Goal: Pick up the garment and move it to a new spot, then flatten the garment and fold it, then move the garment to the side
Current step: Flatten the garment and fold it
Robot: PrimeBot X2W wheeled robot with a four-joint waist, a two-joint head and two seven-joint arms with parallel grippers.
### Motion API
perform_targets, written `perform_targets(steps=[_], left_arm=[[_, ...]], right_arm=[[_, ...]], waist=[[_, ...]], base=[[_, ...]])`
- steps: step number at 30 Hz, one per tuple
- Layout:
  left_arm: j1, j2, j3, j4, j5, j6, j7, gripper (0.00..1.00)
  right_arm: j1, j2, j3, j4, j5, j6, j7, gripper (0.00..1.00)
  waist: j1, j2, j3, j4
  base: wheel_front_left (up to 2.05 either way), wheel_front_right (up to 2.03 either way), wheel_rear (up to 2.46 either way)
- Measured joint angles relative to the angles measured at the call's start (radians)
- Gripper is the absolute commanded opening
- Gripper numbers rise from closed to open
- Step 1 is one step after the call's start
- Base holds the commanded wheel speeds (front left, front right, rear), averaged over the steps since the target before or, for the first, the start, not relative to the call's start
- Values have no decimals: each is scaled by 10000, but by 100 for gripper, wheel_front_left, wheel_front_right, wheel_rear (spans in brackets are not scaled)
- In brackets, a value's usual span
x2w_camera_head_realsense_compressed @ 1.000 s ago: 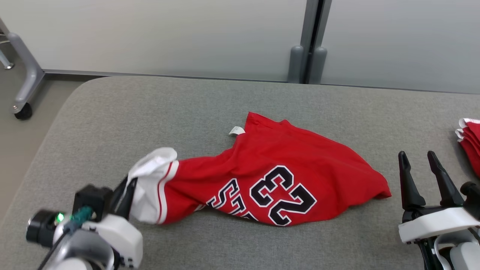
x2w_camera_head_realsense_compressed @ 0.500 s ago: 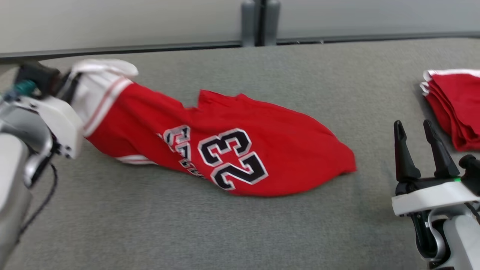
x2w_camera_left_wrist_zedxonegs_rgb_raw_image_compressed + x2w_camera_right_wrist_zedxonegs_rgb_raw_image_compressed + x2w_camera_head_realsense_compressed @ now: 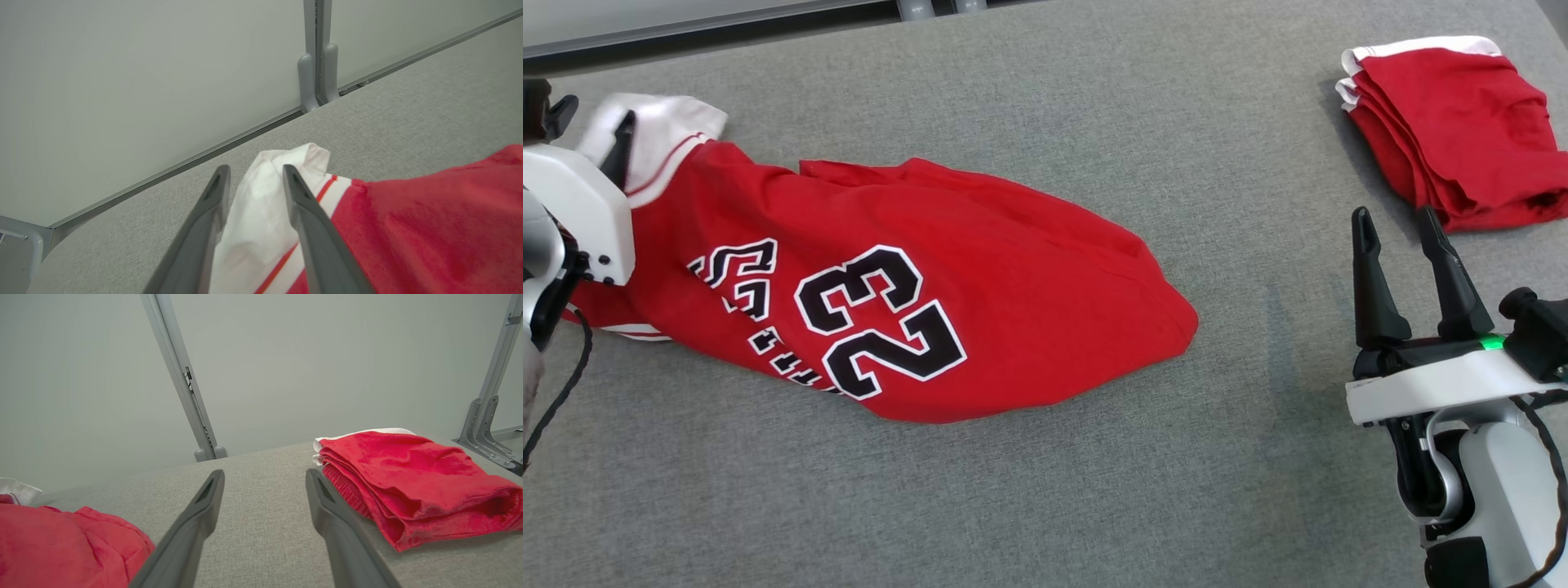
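While the left gripper [image 3: 255,171] opens to let go of a bunched white edge of the garment [image 3: 915,286] between its two dark fingers, the red cloth trails away from it toward the robot's right across the grey bench [image 3: 1094,490]. The garment lies crumpled rather than flat, on the left half of the bench in the head view. A black-and-white "23" and part of some lettering face up, turned askew to the camera. Its white band with thin red stripes is at the end by the left gripper, near the bench's far-left edge. The opposite end tapers to a rounded corner resting on the bench near the middle. The right gripper [image 3: 1392,219] holds nothing, its fingers spread apart and pointing away from the robot, well apart from the garment's nearest corner. Beyond it and to its right sits a folded stack of red clothes [image 3: 1454,131] with white edging, near the bench's far-right side. Behind the bench stands a pale wall panel [image 3: 122,81] with a grey post [image 3: 316,49].
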Motion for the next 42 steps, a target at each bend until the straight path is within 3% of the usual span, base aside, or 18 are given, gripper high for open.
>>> perform_targets(steps=[6, 17, 22, 30, 35, 42], left_arm=[[-20, 134, -811, 150, -779, 0, -911, 100], [1839, 84, -968, -1135, -1950, 178, -2013, 100], [3670, -61, -838, -2619, -2272, 1085, -2422, 100], [6886, -439, -477, -5856, -2685, 3124, -2964, 100], [7598, -606, -589, -7074, -2685, 3661, -2957, 100], [7667, -635, -788, -7724, -2591, 3871, -2738, 100]], right_arm=[[246, -121, -61, 165, -23, 0, 0, 100], [1211, -510, 56, 623, 54, 0, -12, 100], [1476, -543, 148, 828, 102, 0, -12, 100], [1871, -742, 366, 1279, 330, 0, 520, 100], [1941, -938, 468, 1360, 431, 0, 982, 100], [1709, -1043, 284, 1682, 439, 0, 1852, 100]], waist=[[0, 0, -284, 203], [0, 0, -1631, 1750], [0, 0, -2192, 2306], [0, 0, -2686, 2852], [0, 1, -2763, 3143], [0, 0, -2823, 3586]], base=[[0, 0, 0], [0, 0, 0], [0, 0, 0], [0, 0, 0], [0, 0, 0], [0, 0, 0]])
